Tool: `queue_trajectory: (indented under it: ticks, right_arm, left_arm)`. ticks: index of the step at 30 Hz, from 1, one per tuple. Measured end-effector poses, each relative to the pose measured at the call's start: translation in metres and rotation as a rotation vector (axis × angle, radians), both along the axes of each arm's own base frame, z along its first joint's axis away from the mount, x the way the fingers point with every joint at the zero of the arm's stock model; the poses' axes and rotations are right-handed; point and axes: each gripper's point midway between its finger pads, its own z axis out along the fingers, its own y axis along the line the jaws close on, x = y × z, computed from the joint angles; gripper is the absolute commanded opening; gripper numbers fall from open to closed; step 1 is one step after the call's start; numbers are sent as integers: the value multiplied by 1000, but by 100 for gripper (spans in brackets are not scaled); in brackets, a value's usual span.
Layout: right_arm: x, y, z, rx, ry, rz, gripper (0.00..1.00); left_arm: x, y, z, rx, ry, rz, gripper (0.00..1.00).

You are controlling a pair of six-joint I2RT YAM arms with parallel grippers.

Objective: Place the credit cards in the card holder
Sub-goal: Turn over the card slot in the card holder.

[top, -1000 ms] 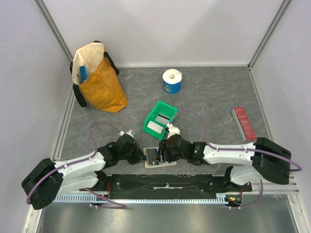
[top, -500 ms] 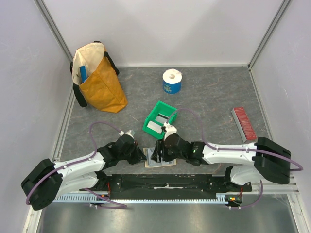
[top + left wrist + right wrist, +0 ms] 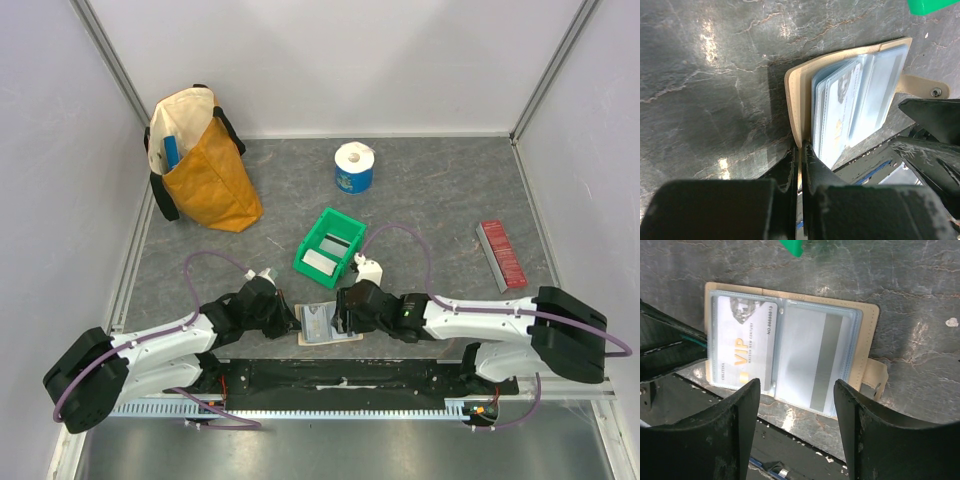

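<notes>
The tan card holder (image 3: 345,338) lies open near the table's front edge. In the right wrist view its clear pockets (image 3: 867,340) hold a pale VIP card (image 3: 745,347) and a white card with a grey stripe (image 3: 807,357); its tab (image 3: 875,380) sticks out to the right. My left gripper (image 3: 294,318) is shut on the holder's left cover edge (image 3: 796,95). My right gripper (image 3: 344,318) is open and empty just above the holder's right side, its fingertips (image 3: 747,390) spread over the pockets. Two more white cards (image 3: 338,242) lie in the green bin (image 3: 309,268).
A yellow bag (image 3: 205,165) stands at the back left. A blue-and-white roll (image 3: 353,167) stands behind the bin. A red ridged strip (image 3: 502,255) lies at the right. The table's front edge and black rail (image 3: 340,375) run just below the holder.
My right gripper has drawn back to the right off the holder's pages, which now lie uncovered with pale cards showing. The left gripper has kept its hold on the cover.
</notes>
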Motion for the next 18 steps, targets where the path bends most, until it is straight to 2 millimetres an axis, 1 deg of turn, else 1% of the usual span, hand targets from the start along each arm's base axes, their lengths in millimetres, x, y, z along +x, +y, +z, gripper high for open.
queue_trajectory:
  ticks: [6,13,18]
  right_arm:
    - [-3,-2,-20,-54,31,5,67]
    - [-4,3,-19,-30,37,19,60]
    - [-7,7,-18,-5,41,44,58]
  left_arm:
    - [0,0,0,0,0,0,2]
    - [0,0,0,0,0,0,2]
    - [0,0,0,1,0,1,2]
